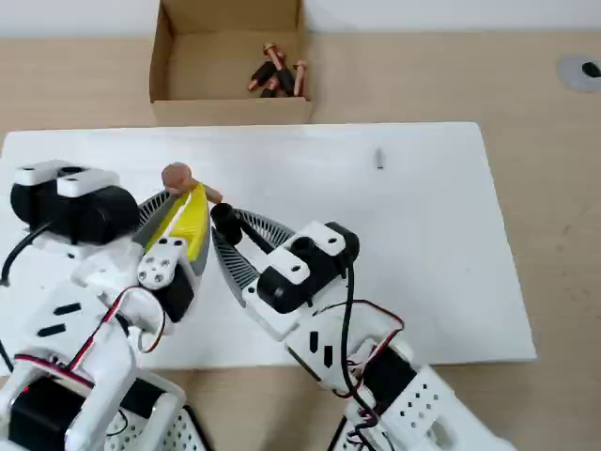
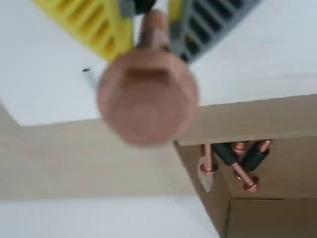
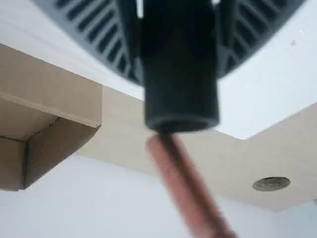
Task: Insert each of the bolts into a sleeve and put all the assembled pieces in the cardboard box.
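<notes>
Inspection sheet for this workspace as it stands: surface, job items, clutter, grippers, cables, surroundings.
Surface: white board on a wooden table.
Job's things: copper bolt and black sleeve are held off the board. The bolt's shaft is at the sleeve's open end; whether it has entered cannot be told. Assembled pieces lie in the cardboard box.
Clutter: small dark speck on the board.
Grippers: left gripper shut on the bolt; right gripper shut on the sleeve.
Cables: red and white wires on the left arm; black cable on the right arm.
Surroundings: round grey grommet in the table.
</notes>
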`<move>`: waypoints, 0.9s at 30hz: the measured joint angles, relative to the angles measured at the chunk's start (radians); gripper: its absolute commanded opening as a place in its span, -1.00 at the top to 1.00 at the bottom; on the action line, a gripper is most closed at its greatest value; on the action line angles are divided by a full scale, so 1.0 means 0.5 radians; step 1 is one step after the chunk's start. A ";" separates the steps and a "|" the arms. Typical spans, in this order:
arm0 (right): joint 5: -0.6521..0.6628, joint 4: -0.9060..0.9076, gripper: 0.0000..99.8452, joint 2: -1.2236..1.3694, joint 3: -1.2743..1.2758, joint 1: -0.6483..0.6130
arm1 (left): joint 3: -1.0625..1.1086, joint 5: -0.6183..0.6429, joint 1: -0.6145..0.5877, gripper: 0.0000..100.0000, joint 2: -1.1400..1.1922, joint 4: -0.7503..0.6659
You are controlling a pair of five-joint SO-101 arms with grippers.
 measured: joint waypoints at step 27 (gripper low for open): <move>0.000 0.000 0.98 0.000 0.000 0.000 | -1.071 0.058 0.061 0.98 0.804 0.727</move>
